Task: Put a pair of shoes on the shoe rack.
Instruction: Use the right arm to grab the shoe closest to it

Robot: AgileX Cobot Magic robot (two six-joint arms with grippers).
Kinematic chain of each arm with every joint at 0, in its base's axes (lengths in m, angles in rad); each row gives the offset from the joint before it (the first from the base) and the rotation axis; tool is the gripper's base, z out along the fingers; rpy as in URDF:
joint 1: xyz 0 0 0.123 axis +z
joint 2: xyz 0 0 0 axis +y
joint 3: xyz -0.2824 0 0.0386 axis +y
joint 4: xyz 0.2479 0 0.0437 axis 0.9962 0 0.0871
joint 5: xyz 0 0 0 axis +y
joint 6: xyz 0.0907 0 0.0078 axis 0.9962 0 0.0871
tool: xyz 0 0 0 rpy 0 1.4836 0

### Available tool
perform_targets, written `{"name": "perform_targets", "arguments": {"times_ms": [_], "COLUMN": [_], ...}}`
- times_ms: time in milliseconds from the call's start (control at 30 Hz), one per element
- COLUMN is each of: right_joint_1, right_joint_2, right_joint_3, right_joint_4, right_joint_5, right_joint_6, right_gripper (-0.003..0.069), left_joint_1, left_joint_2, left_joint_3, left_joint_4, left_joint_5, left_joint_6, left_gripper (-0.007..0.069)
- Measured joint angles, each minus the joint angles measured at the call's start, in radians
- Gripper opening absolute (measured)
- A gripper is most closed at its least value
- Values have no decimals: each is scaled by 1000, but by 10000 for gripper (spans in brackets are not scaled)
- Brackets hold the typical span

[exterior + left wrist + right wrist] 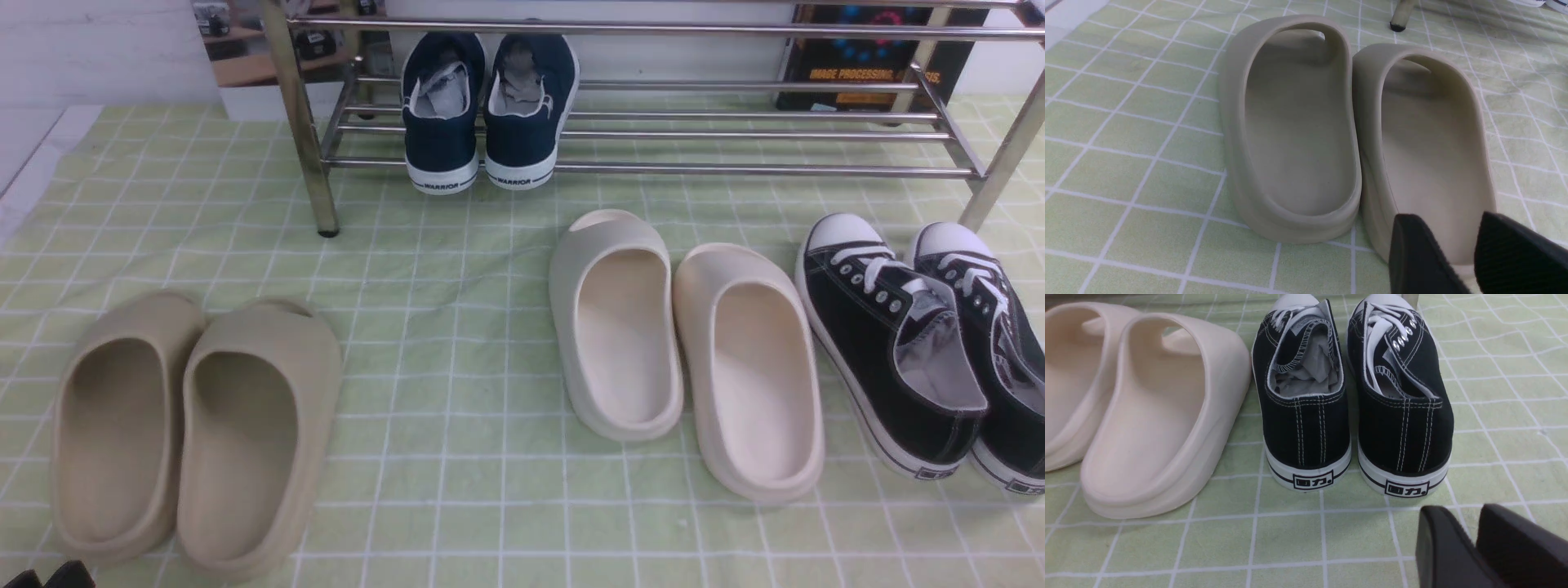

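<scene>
The pair of shoes, two black canvas sneakers point(890, 351) with white toe caps and laces, stands on the checked cloth at the right, toes toward the shoe rack point(653, 170). In the right wrist view their heels point(1306, 428) face me. My right gripper point(1461, 509) hovers just behind the right-hand sneaker's heel point(1404, 433), open by a narrow gap with nothing in it. My left gripper point(1447, 216) is open and empty, close behind the heel of a beige slide. Only its black fingertips point(49, 576) show in the front view.
Navy sneakers point(482, 114) sit on the rack's lower rods at the left. Beige slides point(196, 425) lie at the front left and cream slides point(686, 351) in the middle, right beside the black sneakers. A dark box point(865, 65) stands behind the rack. A rack leg point(1000, 171) is near the sneakers' toes.
</scene>
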Motion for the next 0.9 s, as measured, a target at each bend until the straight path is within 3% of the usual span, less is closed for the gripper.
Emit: {"name": "perform_targets", "arguments": {"times_ms": [500,600,633,667,700,733,833,900], "right_joint_1": [0,0,0,0,0,0,0,0], "right_joint_2": [0,0,0,0,0,0,0,0], "right_joint_3": [0,0,0,0,1,1,7,7], "right_joint_4": [100,207,317,331,447,463,698,749], "right_joint_5": [0,0,1,1,5,6,13,16], "right_joint_6": [0,11,41,46,86,91,162,167], "right_gripper": [197,197,199,199,202,202,207,209], "left_joint_1": [0,0,0,0,0,0,0,0], "left_joint_2": [0,0,0,0,0,0,0,0], "left_joint_3": [0,0,0,0,0,0,0,0], "left_joint_4": [0,0,0,0,0,0,0,0], "left_joint_5": [0,0,0,0,0,0,0,0], "left_joint_6": [0,0,0,0,0,0,0,0], "left_gripper": [237,237,237,237,237,237,237,237]}}
